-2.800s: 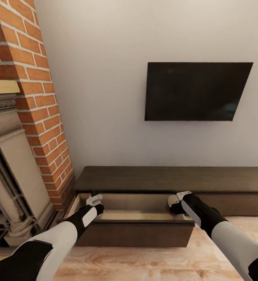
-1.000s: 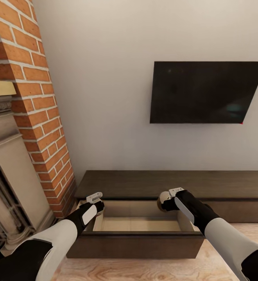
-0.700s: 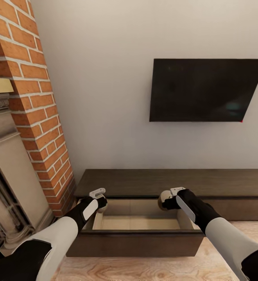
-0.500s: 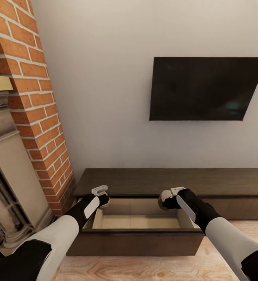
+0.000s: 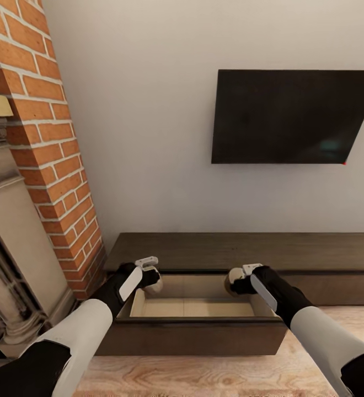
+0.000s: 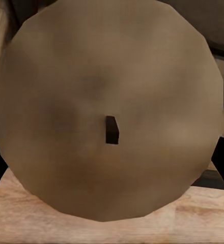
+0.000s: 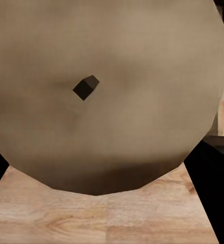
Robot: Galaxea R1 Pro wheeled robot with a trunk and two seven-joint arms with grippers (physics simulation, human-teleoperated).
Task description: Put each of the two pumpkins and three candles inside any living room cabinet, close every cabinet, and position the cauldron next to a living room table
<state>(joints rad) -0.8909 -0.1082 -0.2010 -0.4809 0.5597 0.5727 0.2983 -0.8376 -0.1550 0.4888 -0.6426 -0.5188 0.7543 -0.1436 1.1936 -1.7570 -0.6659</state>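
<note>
The long dark-brown cabinet (image 5: 242, 251) stands against the wall with one drawer (image 5: 193, 306) pulled out, its pale inside bare. My left gripper (image 5: 153, 280) is shut on a tan candle (image 5: 155, 285) above the drawer's left end. In the left wrist view this candle (image 6: 107, 112) shows its round top and dark wick close up. My right gripper (image 5: 235, 282) is shut on a second tan candle (image 5: 233, 281) over the drawer's right end. The right wrist view shows that candle (image 7: 104, 91) close up, with pale wood beneath it.
A brick fireplace column (image 5: 44, 149) and its stone mantel (image 5: 5, 242) rise at the left. A black television (image 5: 295, 117) hangs on the wall above the cabinet. Light wood floor (image 5: 204, 377) lies in front of the drawer.
The view has shifted a little. My left gripper has carried its candle to the right and forward, over the drawer's left end. My right gripper has edged left over the drawer's right end.
</note>
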